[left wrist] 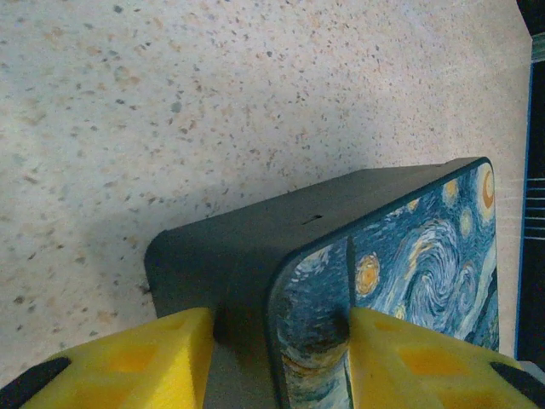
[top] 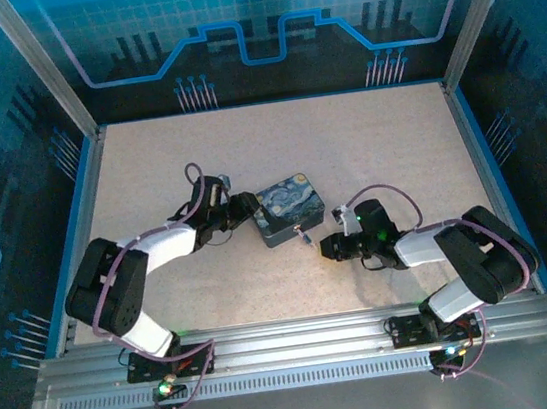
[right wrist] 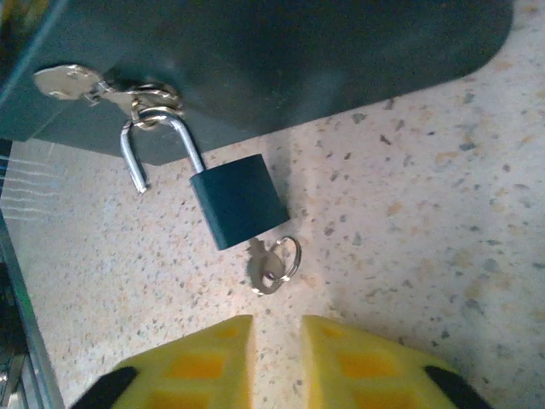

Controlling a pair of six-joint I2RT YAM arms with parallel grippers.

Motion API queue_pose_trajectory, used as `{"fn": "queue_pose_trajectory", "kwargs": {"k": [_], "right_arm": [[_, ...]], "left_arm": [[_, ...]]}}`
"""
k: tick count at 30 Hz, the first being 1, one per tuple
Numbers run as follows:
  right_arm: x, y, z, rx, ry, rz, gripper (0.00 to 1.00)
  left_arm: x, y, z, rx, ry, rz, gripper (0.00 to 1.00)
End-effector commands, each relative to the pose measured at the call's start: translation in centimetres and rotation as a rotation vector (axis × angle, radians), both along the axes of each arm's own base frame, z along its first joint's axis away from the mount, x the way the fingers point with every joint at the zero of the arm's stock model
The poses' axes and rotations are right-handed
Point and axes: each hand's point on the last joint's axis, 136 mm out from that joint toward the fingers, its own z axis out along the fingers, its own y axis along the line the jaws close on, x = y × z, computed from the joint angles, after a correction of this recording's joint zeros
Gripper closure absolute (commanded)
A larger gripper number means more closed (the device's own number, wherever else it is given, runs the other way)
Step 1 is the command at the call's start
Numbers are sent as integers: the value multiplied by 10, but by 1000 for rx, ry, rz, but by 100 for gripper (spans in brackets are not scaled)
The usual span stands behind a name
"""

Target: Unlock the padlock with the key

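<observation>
One small dark-blue padlock [right wrist: 239,200], one silvery key [right wrist: 271,266], one painted blue tin [right wrist: 255,60]. The padlock lies just ahead of the narrowly spread, empty right gripper [right wrist: 278,328].

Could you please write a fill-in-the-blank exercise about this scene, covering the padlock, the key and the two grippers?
1. The shackle of the padlock is ____: one end stands free of the body.
2. The right gripper holds ____; the key lies beyond its fingertips, at the base of the padlock.
3. The fingers of the left gripper stand on either side of the painted ____.

Missing words: open; nothing; tin.
</observation>
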Motion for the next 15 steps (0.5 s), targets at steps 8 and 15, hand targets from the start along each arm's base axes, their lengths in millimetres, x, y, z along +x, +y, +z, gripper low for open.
{"fn": "queue_pose_trajectory", "kwargs": {"k": [8, 15], "right_arm": [[7, 0, 44, 69, -129, 32, 52], [36, 23, 75, 157, -171, 85, 40]], "left_arm": [[-40, 23, -38, 88, 145, 54, 55], [-40, 17, -36, 81, 138, 43, 55]]}}
